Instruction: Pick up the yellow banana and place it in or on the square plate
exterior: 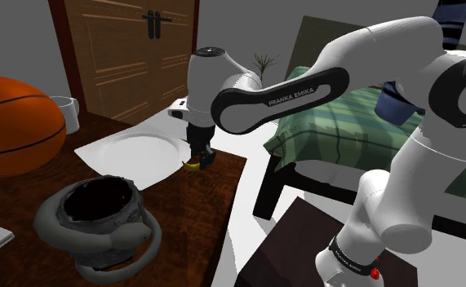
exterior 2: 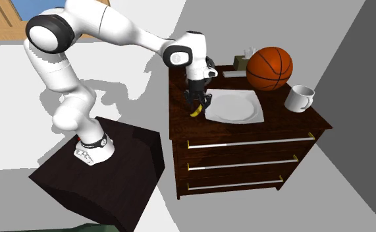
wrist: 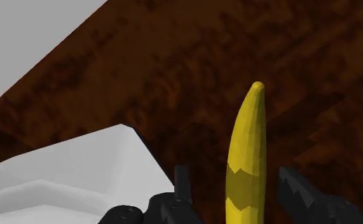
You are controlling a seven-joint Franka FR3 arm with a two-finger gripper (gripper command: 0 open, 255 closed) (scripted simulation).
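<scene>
- A home bedroom is showing.
- A bed point(exterior: 370, 122) with a green striped cover is standing near a dark wooden dresser point(exterior 2: 245, 158).
- Panelled wooden doors point(exterior: 125, 57) are standing behind.
- A basketball point(exterior 2: 269, 68) is resting by the dresser's back edge.

The banana point(wrist: 246, 153) lies on the dresser point(wrist: 173, 83) just beside the plate point(wrist: 65, 165), between the 2 fingers point(wrist: 294, 188).

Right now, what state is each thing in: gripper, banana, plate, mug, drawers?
gripper: open, fingers straddling the banana without touching it.
banana: not held, beside the plate's corner, not on it.
square plate: empty.
mug: upright.
drawers: all three shut.
</scene>
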